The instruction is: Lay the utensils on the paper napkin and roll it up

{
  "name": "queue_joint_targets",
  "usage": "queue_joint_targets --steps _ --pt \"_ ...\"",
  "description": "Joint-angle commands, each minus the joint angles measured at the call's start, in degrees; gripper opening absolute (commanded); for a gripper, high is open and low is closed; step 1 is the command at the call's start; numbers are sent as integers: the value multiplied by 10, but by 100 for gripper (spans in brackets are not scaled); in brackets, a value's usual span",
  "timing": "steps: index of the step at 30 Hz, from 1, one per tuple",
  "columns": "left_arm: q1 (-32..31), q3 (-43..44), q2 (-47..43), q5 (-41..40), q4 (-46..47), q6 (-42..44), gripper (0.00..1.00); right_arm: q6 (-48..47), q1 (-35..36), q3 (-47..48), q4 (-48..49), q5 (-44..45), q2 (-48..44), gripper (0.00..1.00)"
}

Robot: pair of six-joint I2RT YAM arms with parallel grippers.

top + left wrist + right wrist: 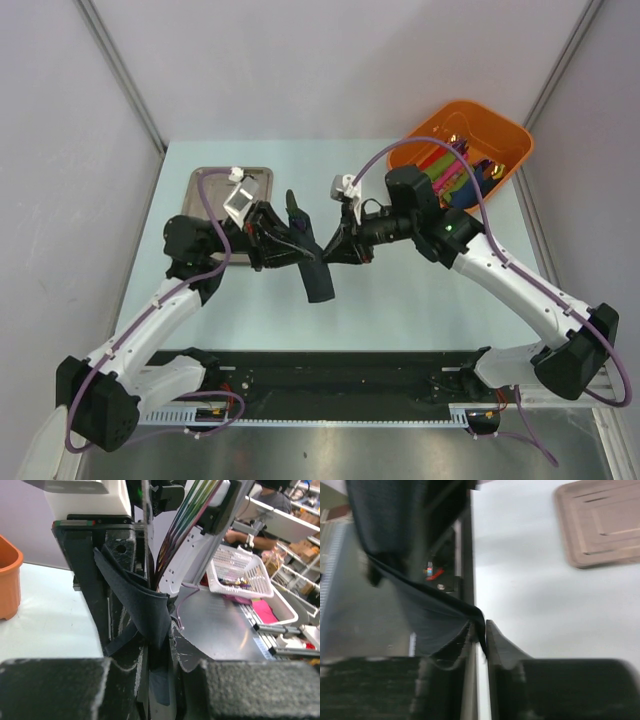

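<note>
The black paper napkin [315, 275] hangs above the middle of the table, wrapped loosely round the utensils, and both grippers hold it. My left gripper [283, 246] comes in from the left and is shut on the napkin bundle [150, 610]. In the left wrist view the utensils [173, 532] stick out of the top of the napkin as rainbow-sheened handles. My right gripper [332, 250] comes in from the right, and its jaws [483, 639] are shut on a folded edge of the napkin [427, 617]. The lower ends of the utensils are hidden inside the paper.
A beige tray [203, 186] lies at the back left of the table, seen also in the right wrist view as the tray [600, 525]. An orange bin [505, 140] of coloured napkin rolls stands at the back right. A black rail [330, 385] runs along the near edge.
</note>
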Motion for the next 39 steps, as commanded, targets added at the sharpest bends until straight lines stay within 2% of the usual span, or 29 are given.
queue_joint_targets --steps 1,2,3,5,6,7,11,12,14,15,20,25,36,39 --pt "-14 6 -19 -35 47 -34 0 9 -44 29 -13 64 19 30" --pt "-14 9 -24 -43 21 -15 0 13 -55 46 -23 66 19 37" --pt "-12 19 -29 -68 -21 42 0 16 -60 58 -33 74 17 48" --pt "-11 38 -41 -115 -181 125 0 20 -71 74 -64 92 4 50" --pt "-11 56 -48 -170 -221 188 0 28 -85 85 -70 116 -2 49" --pt "-11 61 -46 -202 -271 203 0 35 -91 86 -76 131 -9 49" --pt "-11 102 -27 -333 -367 252 0 67 -113 94 -90 227 -34 55" --pt "-11 110 -18 -388 -390 259 0 78 -122 106 -99 257 -34 56" --pt "-11 133 -9 -431 -435 283 0 81 -127 117 -103 267 -35 56" --pt "-11 135 -5 -458 -441 283 0 101 -126 125 -97 263 -37 57" --pt "-12 152 10 -484 -457 268 0 151 -90 124 -51 200 -32 75" --pt "-12 148 5 -466 -435 233 0 168 -42 93 -9 190 -1 76" --pt "-11 109 -20 -388 -331 134 0 182 -26 91 62 137 67 88" --pt "-11 93 -23 -362 -281 107 0 183 -23 88 71 114 70 87"
